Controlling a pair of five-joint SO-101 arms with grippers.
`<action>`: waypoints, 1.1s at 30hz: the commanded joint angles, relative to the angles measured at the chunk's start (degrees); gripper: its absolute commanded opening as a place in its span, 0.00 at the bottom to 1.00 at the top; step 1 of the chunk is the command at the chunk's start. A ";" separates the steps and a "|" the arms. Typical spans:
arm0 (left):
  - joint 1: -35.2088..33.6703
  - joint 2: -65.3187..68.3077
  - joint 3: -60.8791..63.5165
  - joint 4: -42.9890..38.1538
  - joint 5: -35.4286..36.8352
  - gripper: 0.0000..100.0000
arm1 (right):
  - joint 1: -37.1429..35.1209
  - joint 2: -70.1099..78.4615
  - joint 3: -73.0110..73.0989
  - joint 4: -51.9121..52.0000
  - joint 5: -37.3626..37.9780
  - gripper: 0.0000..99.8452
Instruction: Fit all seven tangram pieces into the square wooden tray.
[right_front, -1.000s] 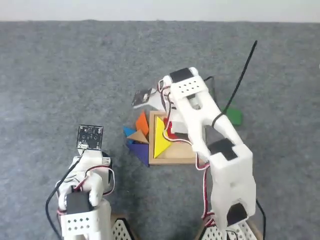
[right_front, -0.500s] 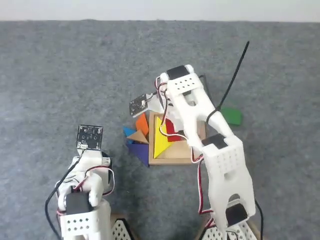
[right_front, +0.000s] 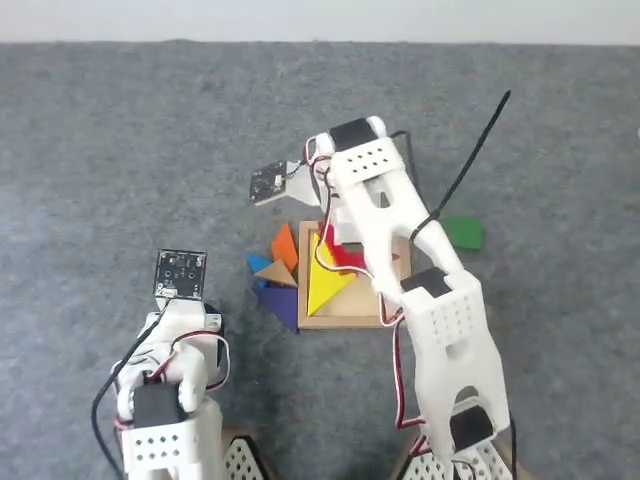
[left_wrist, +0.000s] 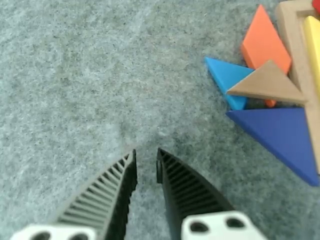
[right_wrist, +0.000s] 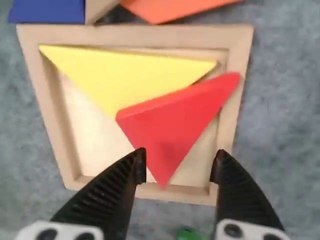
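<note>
The square wooden tray (right_front: 345, 318) lies mid-table. In it a yellow triangle (right_front: 322, 278) lies flat, and a red triangle (right_front: 346, 257) rests partly on the yellow one. My right gripper (right_wrist: 180, 159) hangs open just above the red triangle (right_wrist: 172, 127), one finger on each side of its point, gripping nothing. Beside the tray's left rim lie an orange piece (right_front: 285, 245), a light blue triangle (right_front: 257, 265), a tan triangle (right_front: 277, 273) and a dark blue triangle (right_front: 282, 306). A green piece (right_front: 464, 233) lies right of the tray. My left gripper (left_wrist: 146, 159) is slightly open over bare carpet, short of those loose pieces.
Grey carpet covers the table. The right arm (right_front: 375, 195) stretches over the tray's right half and hides it. The left arm (right_front: 170, 385) sits at the near left. A black cable (right_front: 480, 150) rises behind the right arm.
The right arm's wrist swung left and farther from the near edge, so more of the red triangle shows in the tray. The left arm stayed still.
</note>
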 joint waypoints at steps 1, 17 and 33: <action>-0.26 -1.23 -0.48 0.18 0.44 0.07 | -1.80 -2.07 -2.99 2.24 -3.60 0.19; -0.26 -1.23 -0.48 0.18 0.44 0.07 | 4.00 -12.26 -0.44 -7.16 -30.68 0.14; -0.26 -1.23 -0.48 0.18 0.44 0.07 | 3.91 -55.60 72.70 -47.52 -35.16 0.14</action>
